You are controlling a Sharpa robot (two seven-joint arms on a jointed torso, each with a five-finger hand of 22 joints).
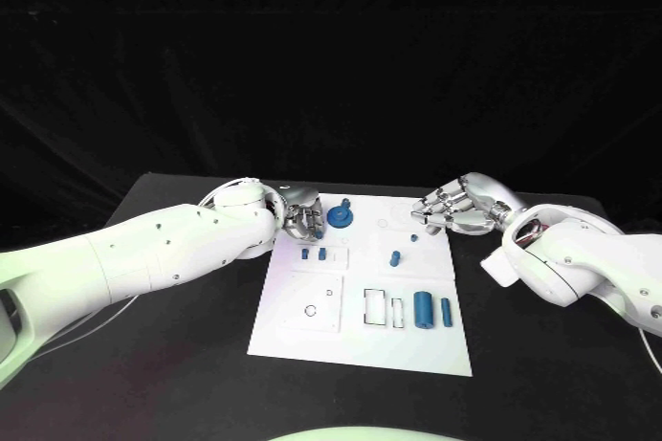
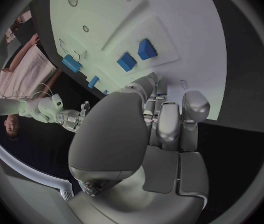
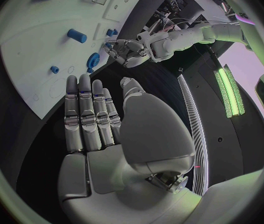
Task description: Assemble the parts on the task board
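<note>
Since the small blue parts [image 1: 422, 306] lying on the white board [image 1: 362, 348] look like light, stiff, smooth plastic, each is probably best pinched across its sides, while the left hand [image 1: 302, 221] is low and nearly closed at the board's far left corner and the right hand hovers empty, part open, at the far right.

One white task board [image 1: 362, 341], seven blue parts [image 1: 422, 307] on it, two silver hands [image 1: 302, 220]

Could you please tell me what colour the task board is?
White; the task board shows best in the head view.
</note>
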